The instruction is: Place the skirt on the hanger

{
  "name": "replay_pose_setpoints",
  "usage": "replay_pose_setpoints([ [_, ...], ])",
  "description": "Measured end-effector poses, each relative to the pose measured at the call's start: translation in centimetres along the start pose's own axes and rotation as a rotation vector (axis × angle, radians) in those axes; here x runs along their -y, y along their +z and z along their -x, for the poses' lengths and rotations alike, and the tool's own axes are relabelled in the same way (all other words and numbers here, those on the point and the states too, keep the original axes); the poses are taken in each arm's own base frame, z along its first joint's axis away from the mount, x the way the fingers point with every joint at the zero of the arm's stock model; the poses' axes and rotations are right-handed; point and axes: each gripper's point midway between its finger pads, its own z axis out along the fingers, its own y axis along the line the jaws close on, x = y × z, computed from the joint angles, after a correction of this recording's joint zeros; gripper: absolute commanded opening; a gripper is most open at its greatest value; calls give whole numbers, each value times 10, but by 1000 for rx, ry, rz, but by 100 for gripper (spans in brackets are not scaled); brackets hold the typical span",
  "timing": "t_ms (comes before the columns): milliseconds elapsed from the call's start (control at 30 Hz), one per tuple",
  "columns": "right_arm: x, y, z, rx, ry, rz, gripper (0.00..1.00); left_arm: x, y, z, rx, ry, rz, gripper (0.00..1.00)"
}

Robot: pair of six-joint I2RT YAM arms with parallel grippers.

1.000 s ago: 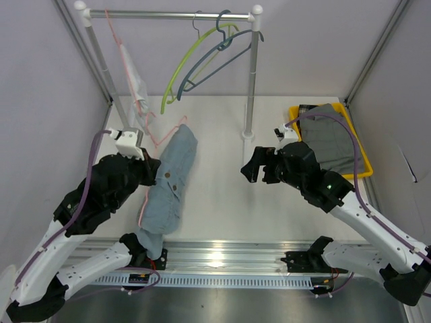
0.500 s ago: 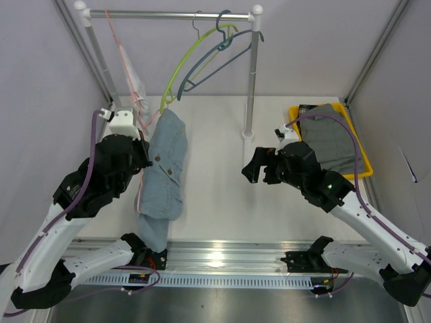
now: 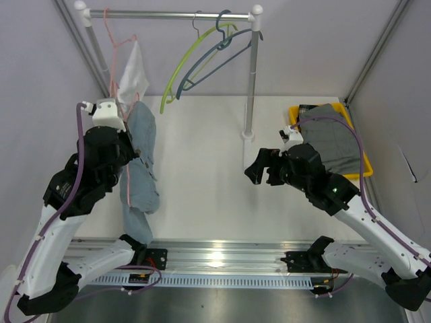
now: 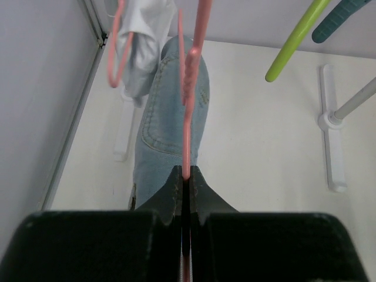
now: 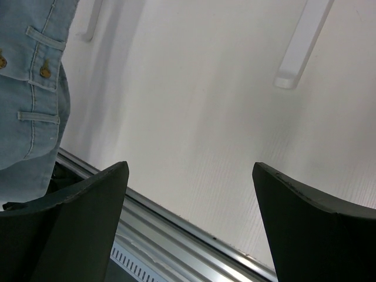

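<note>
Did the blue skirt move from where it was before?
Yes. The denim skirt swung left and up the picture, farther from the rack's right post.

There are four hangers: two pink hangers (image 4: 187, 117), a green hanger (image 4: 292, 44) and a blue hanger (image 4: 341, 20). There are three garments: a skirt (image 3: 140, 155), a white cloth (image 3: 135, 74) and a grey cloth (image 3: 330, 145). There is one rack (image 3: 252, 81), one tray (image 3: 367, 161) and two grippers, the left gripper (image 4: 185, 176) and the right gripper (image 5: 190, 166).

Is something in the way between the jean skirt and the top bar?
Partly. A white cloth hangs at the left end of the bar, close by the skirt held on a pink hanger by the left gripper. The green hanger and blue hanger sit farther right; the bar between looks free.
</note>
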Motion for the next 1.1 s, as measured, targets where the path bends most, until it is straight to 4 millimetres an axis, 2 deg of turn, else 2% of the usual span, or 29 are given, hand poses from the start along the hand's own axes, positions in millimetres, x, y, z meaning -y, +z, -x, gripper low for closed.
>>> replay_pose_setpoints([
  [200,2,0,-2,-4,1,-5,93,17,2,2,-5,2,-83,0],
  [333,3,-1,-3,-7,1,-8,93,26,12,13,-3,-7,-100,0],
  [433,4,-4,-4,-9,0,-10,93,28,31,22,2,-15,-89,0],
  [667,9,-17,-3,7,-4,-21,94,19,83,41,-9,-40,-76,0],
  [800,14,-23,-1,22,-9,-34,95,16,101,47,-14,-45,-132,0],
  [933,17,-27,-1,28,-6,-44,94,12,110,64,7,-58,-203,0],
  [1100,22,-26,-5,17,-6,-59,94,18,105,88,63,-51,-284,0],
])
